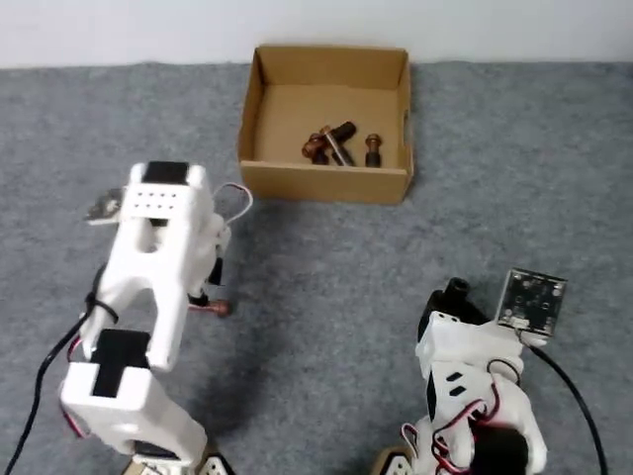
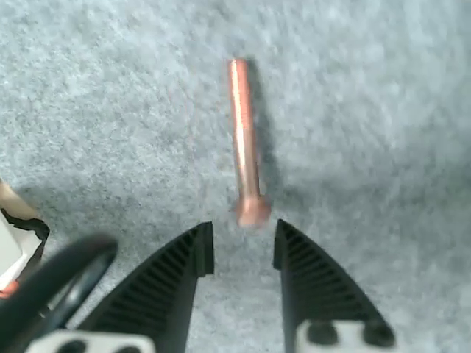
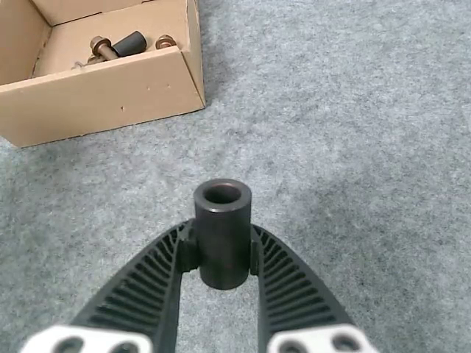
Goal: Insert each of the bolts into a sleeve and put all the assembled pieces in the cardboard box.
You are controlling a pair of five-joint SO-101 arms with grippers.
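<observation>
The left gripper (image 2: 242,237), spread open with the bolt (image 2: 241,132) lying just ahead of its tips, should straddle the shank squarely before closing, while the right gripper (image 3: 222,241) grips the sleeve (image 3: 222,213).

**Colour key.**
- Bolt (image 2: 243,140): shiny copper-orange.
- Sleeve (image 3: 222,228): matt dark grey, near black.
- Cardboard box (image 1: 326,185): plain tan-brown.
- Pieces inside (image 1: 336,144): copper-brown and black.
- Bench (image 1: 396,272): mottled grey.
- Left end effector (image 2: 243,237) and right end effector (image 3: 221,248): black, ribbed pattern.
- Left arm (image 1: 158,267) and right arm (image 1: 465,361): white with black blocks.
</observation>
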